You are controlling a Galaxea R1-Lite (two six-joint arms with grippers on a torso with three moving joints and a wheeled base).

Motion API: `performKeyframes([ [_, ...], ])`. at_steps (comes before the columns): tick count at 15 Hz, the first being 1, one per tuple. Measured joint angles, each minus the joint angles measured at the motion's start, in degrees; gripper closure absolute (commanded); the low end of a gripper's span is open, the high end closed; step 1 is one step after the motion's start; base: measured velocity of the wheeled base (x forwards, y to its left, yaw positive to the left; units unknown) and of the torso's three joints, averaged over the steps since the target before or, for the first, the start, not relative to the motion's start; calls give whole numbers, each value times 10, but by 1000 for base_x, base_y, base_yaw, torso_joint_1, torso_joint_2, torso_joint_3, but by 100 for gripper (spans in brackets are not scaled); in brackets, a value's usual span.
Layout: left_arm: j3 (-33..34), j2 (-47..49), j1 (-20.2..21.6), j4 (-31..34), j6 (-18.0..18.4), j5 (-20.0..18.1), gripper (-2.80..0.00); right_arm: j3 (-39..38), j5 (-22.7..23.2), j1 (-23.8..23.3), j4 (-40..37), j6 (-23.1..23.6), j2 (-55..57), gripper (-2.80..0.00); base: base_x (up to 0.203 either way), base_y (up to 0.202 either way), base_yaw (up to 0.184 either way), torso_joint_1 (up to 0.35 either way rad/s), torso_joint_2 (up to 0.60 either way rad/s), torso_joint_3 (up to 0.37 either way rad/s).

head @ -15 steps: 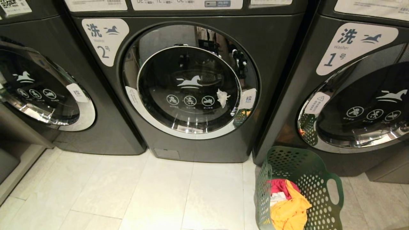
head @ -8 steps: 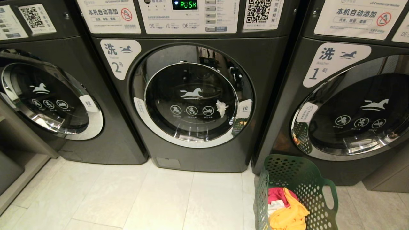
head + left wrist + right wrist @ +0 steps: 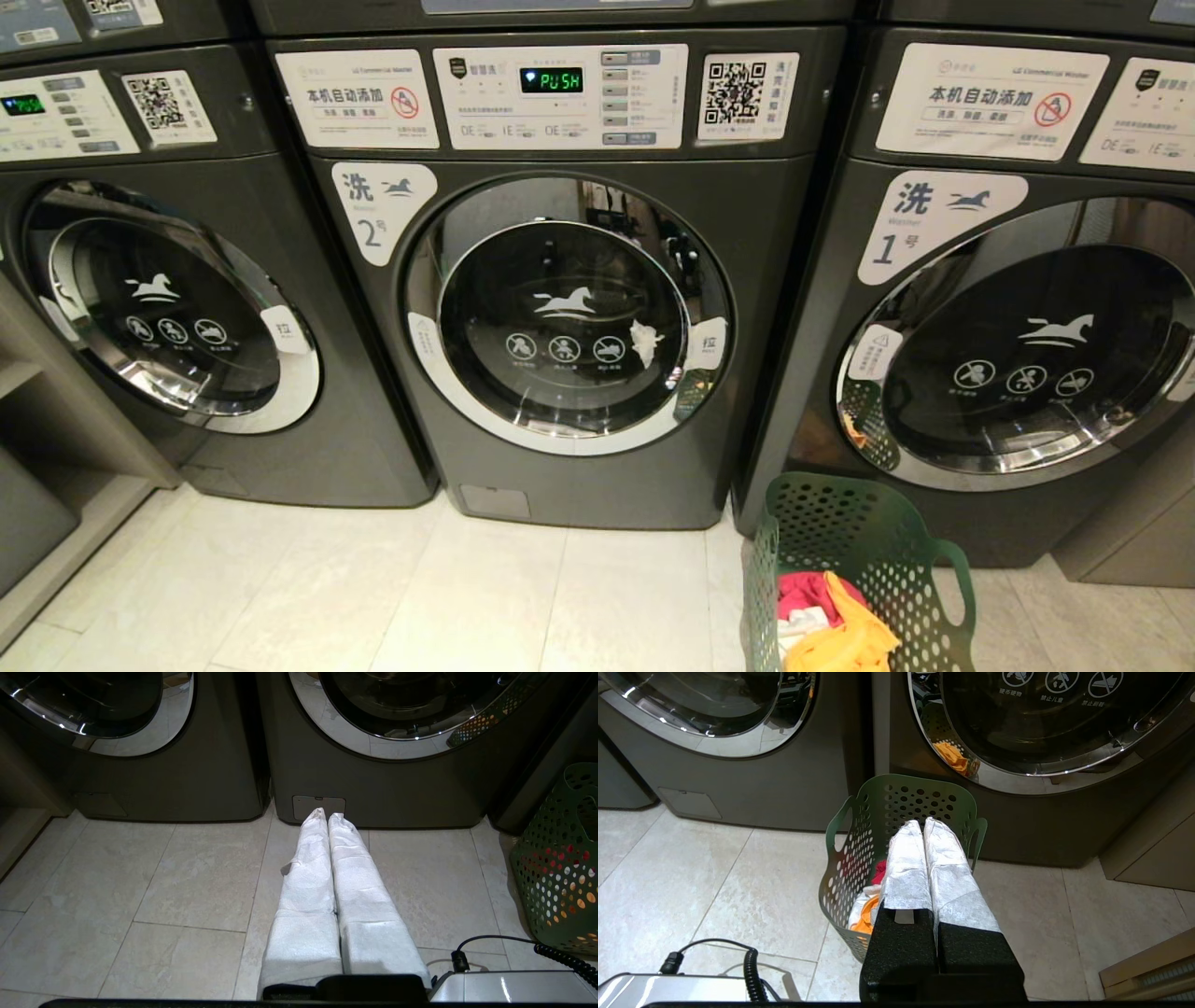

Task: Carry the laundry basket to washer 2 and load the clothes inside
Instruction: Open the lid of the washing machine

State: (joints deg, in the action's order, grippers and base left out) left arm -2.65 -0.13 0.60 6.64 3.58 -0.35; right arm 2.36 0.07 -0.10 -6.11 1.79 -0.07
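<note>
Washer 2 (image 3: 569,308), dark grey with a chrome-rimmed round door that is closed, stands straight ahead in the head view; its white "2" label (image 3: 381,210) is at its upper left. The green laundry basket (image 3: 854,579) (image 3: 896,812) (image 3: 560,858) rests on the floor in front of washer 1, with the clothes (image 3: 831,625) in red, white and yellow-orange inside. My left gripper (image 3: 327,814) is shut and empty above the tiles near washer 2's base. My right gripper (image 3: 923,823) is shut and empty above the basket. Neither arm shows in the head view.
Washer 1 (image 3: 1018,327) stands to the right, and a third like washer (image 3: 168,308) to the left. A low shelf unit (image 3: 37,448) sits at far left. Pale floor tiles (image 3: 420,597) lie in front. A coiled black cable (image 3: 752,970) lies on my base.
The whole head view has shifted downward in the picture: the camera has tilted up, bringing the control panels and the green display into view. Basket and washers stay in place.
</note>
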Motion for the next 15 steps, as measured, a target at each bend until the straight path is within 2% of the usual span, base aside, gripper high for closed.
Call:
performKeyframes([
  [15, 0, 0, 0, -1, 0, 0, 0, 0, -1, 0, 0, 0, 0, 0, 0, 0, 0, 0, 0, 0],
])
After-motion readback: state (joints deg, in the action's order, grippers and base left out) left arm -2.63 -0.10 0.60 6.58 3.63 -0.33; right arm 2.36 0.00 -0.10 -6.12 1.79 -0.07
